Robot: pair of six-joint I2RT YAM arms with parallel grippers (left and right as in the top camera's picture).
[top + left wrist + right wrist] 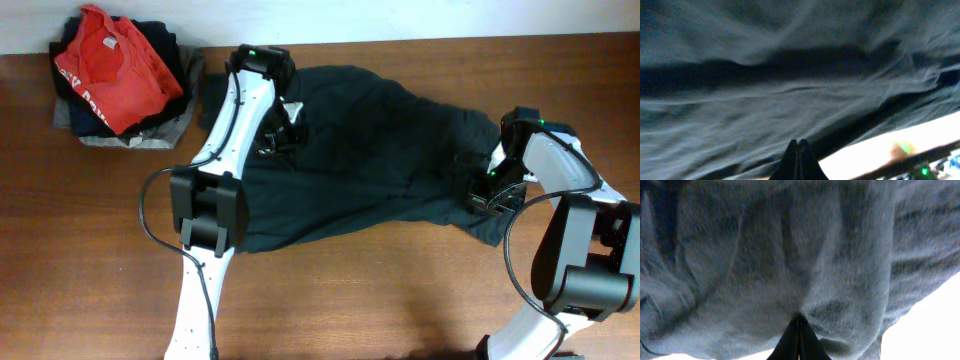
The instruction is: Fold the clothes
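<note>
Wooden table (350, 300), clothes (380, 170) (wrinkled), red T-shirt pile (110, 70)

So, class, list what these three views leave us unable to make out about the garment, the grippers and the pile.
- Left wrist view: whether the left gripper has cloth pinched; blurred and dark.
- Right wrist view: most of the table, because the dark garment fills most of the view ahead of the right gripper.
- Overhead: what lies beneath the red T-shirt, which covers the pile.
- Overhead: the base of the right arm, cut off by the bottom edge.
</note>
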